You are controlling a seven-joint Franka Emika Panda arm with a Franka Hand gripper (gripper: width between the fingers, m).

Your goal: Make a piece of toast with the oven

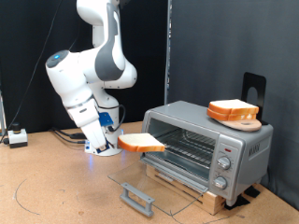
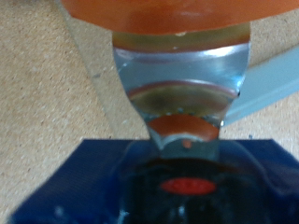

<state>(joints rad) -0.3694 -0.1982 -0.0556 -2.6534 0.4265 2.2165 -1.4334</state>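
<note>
Exterior view had the piece of toast [image 1: 142, 143] flat and level in mid-air, resting on a spatula held by the gripper [image 1: 120, 142] and reaching out toward the oven [image 1: 207, 147] on the exterior view's right. Oven door [image 1: 145, 183] lay folded down open, wire rack [image 1: 184, 145] just beyond the slice's far edge. Stack of slices [image 1: 233, 110] sat on top.

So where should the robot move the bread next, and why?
Probably straight toward the boxy silver toaster oven. Its glass door lies open, the wire rack is bare, and the pincer holds the pale square bread slice level on a spatula, just outside the opening.
</note>
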